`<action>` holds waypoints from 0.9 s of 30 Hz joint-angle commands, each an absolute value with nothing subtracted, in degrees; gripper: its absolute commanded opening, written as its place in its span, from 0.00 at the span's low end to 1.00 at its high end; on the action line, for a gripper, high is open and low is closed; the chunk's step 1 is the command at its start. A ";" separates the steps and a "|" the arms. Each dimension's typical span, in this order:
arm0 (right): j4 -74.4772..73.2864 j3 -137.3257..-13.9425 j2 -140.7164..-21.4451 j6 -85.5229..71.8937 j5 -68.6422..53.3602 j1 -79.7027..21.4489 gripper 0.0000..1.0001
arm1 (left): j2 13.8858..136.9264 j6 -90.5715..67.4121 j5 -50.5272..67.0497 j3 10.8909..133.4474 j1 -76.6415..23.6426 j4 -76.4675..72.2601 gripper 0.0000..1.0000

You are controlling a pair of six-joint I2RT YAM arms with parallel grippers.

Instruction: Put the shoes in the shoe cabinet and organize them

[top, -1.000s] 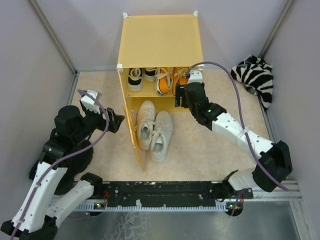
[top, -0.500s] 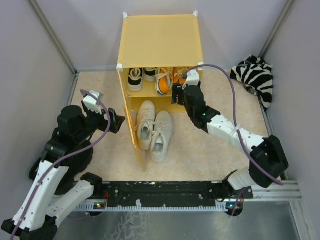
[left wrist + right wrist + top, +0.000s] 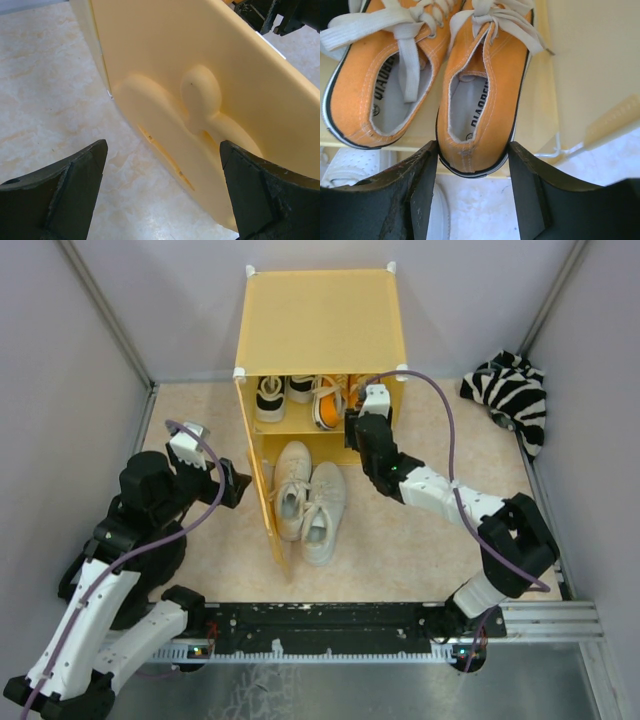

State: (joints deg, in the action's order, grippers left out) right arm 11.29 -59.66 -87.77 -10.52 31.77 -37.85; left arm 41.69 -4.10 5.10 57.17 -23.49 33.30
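The yellow-orange shoe cabinet (image 3: 320, 320) stands at the back with its door (image 3: 264, 502) swung open. On its shelf are the black shoes (image 3: 270, 398) and the orange shoes (image 3: 328, 405). My right gripper (image 3: 358, 420) is at the shelf's front; in the right wrist view it (image 3: 472, 165) is shut on the heel of the right orange shoe (image 3: 485, 95), beside the left one (image 3: 375, 85). The off-white shoes (image 3: 308, 498) lie half inside the lower compartment. My left gripper (image 3: 240, 485) is open and empty, facing the door's embossed outer side (image 3: 200, 100).
A zebra-striped fabric bundle (image 3: 510, 395) lies on the floor at the back right. Grey walls close in both sides. The open door stands between my left arm and the off-white shoes.
My right gripper has moved left and toward the cabinet, carrying the right orange shoe further onto the shelf. The left arm has barely moved.
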 commanded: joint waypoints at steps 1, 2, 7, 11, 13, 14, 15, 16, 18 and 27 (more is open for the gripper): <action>21.51 -59.33 -86.75 -5.01 44.22 -37.21 0.06 | 41.56 -3.68 5.10 56.43 -23.66 31.38 0.99; 23.54 -58.91 -86.70 -3.43 45.81 -37.20 0.05 | 41.48 -3.69 5.11 56.43 -23.66 31.38 0.99; 34.37 -56.45 -87.56 4.47 48.56 -37.02 0.05 | 41.19 -3.86 4.82 56.09 -23.72 31.32 0.99; 39.31 -56.60 -91.07 7.81 50.03 -36.62 0.05 | 41.28 -3.87 5.02 56.12 -23.68 31.38 0.99; 40.98 -56.88 -93.05 8.80 50.96 -36.48 0.06 | 41.06 -3.95 4.89 56.16 -23.64 31.52 0.99; 41.03 -57.19 -93.94 8.87 51.24 -36.45 0.05 | 40.86 -3.95 4.69 56.16 -23.64 31.57 0.99; 40.67 -57.39 -94.17 8.58 51.38 -36.52 0.05 | 40.82 -3.96 4.53 56.16 -23.63 31.74 0.99; 39.44 -57.60 -95.69 7.27 51.41 -36.48 0.06 | 40.71 -3.90 4.36 56.16 -23.67 31.88 0.99; 35.44 -57.99 -96.41 3.96 51.18 -36.49 0.10 | 40.46 -3.91 4.01 56.16 -23.68 32.26 0.99; 32.02 -52.12 -88.23 -2.81 47.01 -38.09 0.67 | 40.58 -4.07 4.74 56.07 -23.62 32.17 0.99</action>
